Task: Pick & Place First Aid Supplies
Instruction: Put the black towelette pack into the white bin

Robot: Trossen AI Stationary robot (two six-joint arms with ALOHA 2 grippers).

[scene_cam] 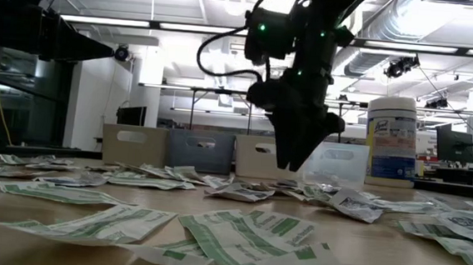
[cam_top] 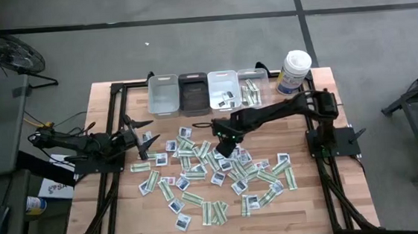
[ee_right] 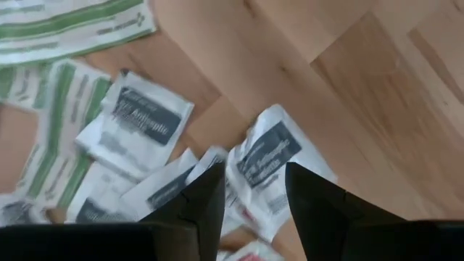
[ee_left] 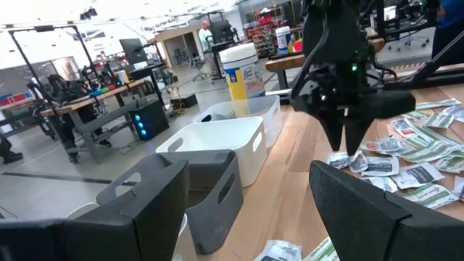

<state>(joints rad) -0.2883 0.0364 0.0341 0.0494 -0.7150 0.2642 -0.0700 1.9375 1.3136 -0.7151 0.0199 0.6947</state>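
Precision matters: our right gripper (ee_right: pixel 250 192) hangs half-open, empty, over a blue-marked white packet (ee_right: pixel 272 159); we should straddle only it. Left gripper (cam_top: pixel 141 134) waits wide open.

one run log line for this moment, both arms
right gripper: open, poised over white dark-blue packet in scattered pile | left gripper: open, waiting at table's left | bins: two hold packets

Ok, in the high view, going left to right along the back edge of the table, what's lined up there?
Light grey plastic bin → dark grey plastic bin → white plastic bin with a few packets inside → clear plastic bin holding green-and-white strip packets → tall white round canister with blue label.
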